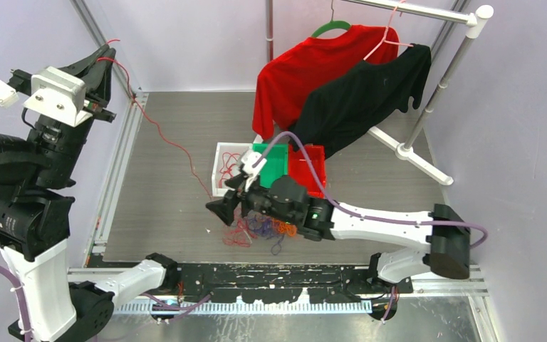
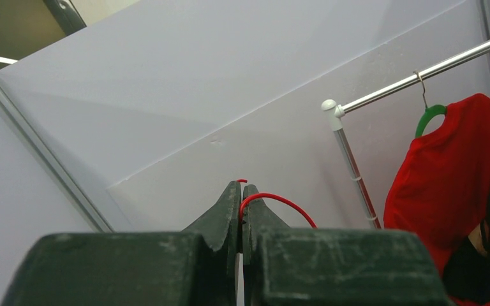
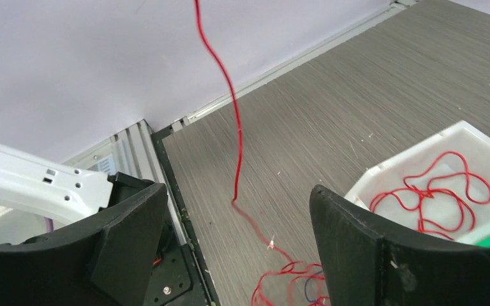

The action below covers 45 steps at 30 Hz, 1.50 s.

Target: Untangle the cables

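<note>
The cables (image 1: 263, 229) lie as a tangled heap of red, orange and purple wires on the grey table, near the front edge. One red cable (image 1: 164, 135) runs from the heap up and left to my left gripper (image 1: 107, 51), which is raised high at the far left. In the left wrist view the left gripper (image 2: 241, 189) is shut on that red cable (image 2: 281, 201). My right gripper (image 1: 222, 210) hovers well above the table at the heap's left side. In the right wrist view it (image 3: 237, 190) stands open and holds nothing, with the slack red cable (image 3: 233, 115) and the heap's edge (image 3: 290, 280) beyond it.
A white bin (image 1: 222, 153) holding loose red cable stands behind the heap, with a green bin (image 1: 276, 160) and a red bin (image 1: 312, 169) to its right. A clothes rack (image 1: 427, 107) with a red shirt (image 1: 299, 71) and a black shirt (image 1: 370, 96) stands at the back right.
</note>
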Available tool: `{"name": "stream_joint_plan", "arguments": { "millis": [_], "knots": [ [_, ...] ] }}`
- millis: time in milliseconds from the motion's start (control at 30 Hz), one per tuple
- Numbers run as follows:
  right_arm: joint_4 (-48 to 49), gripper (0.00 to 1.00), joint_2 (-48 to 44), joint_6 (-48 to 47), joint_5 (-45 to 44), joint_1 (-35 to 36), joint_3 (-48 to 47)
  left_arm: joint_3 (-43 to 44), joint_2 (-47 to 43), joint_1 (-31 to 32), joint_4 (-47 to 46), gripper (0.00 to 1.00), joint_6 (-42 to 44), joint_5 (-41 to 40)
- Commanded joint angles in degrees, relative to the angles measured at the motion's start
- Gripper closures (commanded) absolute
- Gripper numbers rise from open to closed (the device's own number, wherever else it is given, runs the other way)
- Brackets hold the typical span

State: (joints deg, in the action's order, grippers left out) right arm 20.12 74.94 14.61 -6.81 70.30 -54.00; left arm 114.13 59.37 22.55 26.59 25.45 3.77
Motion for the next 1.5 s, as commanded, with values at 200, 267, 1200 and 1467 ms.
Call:
{"name": "stream_joint_plan", "arguments": {
  "millis": [200,267,1200,1467],
  "knots": [
    [2.3,0.17,12.5,-5.1,-4.5,0.6,-8.3,4.4,-0.2,-0.1,1.0,1.0,-2.9,4.6],
    [2.5,0.17,14.0,-5.1,-4.7,0.6,-8.2,4.7,-0.1,-0.1,1.1,1.0,-3.0,4.7],
    [11.3,0.99,6.6,-2.8,-6.6,0.2,2.7,-35.3,-16.2,-0.2,10.1,0.9,-21.9,10.3],
    [10.7,0.99,3.1,-1.3,-6.4,0.2,3.7,-44.7,-14.1,-0.1,17.6,0.72,-22.7,34.5]
  ]
}}
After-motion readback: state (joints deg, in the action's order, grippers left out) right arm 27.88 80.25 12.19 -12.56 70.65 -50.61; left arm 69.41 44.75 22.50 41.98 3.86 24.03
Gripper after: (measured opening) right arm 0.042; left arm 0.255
